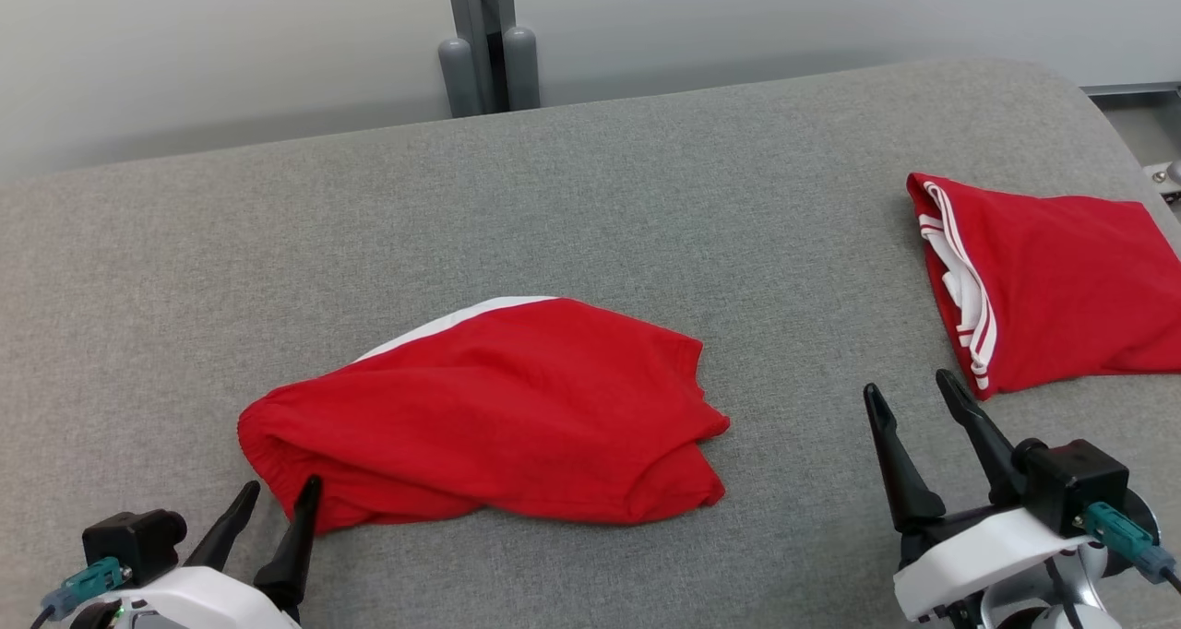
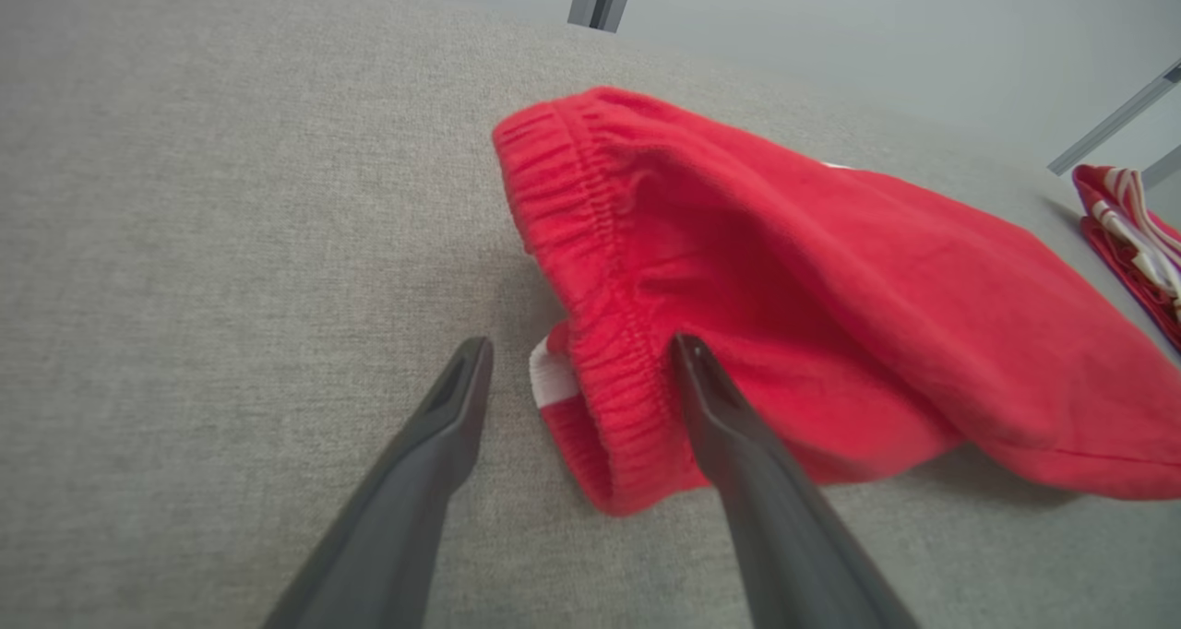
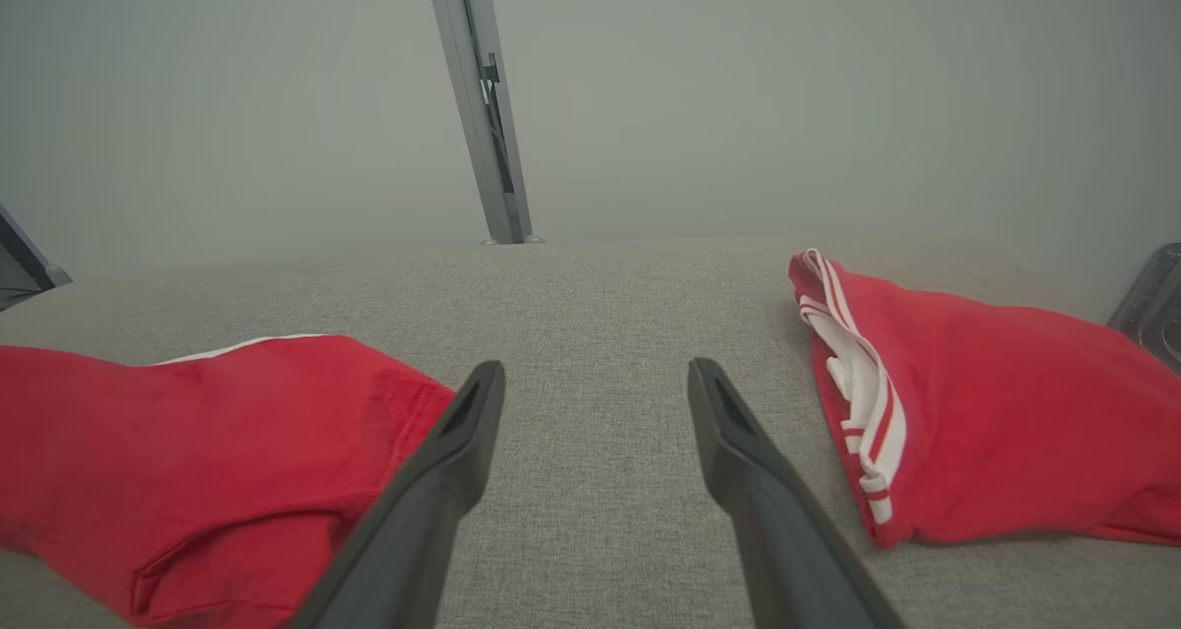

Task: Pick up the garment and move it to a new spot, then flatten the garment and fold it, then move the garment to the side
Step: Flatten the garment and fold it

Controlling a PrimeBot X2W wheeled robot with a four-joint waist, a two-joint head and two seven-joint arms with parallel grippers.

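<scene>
Grey fabric worktop [image 1: 590, 205]: crumpled red cloth garment with elastic waistband [image 1: 498, 408] lies centre-front, left gripper [image 1: 282, 484] wide open at the waistband, right gripper [image 1: 909, 385] wide and empty nearby; a one-layer pinch would likely bunch it.

The red soft-knit garment [image 1: 498, 408] [image 2: 784, 315] [image 3: 184, 445] lies loosely doubled over and rumpled on the grey fabric-covered worktop [image 1: 646, 195]. It sits near the front edge, a little left of the middle. Its gathered elastic waistband forms the left end, turned toward the near left corner. A white stripe edges its far side, and the layered hems bunch at the right end.
</scene>
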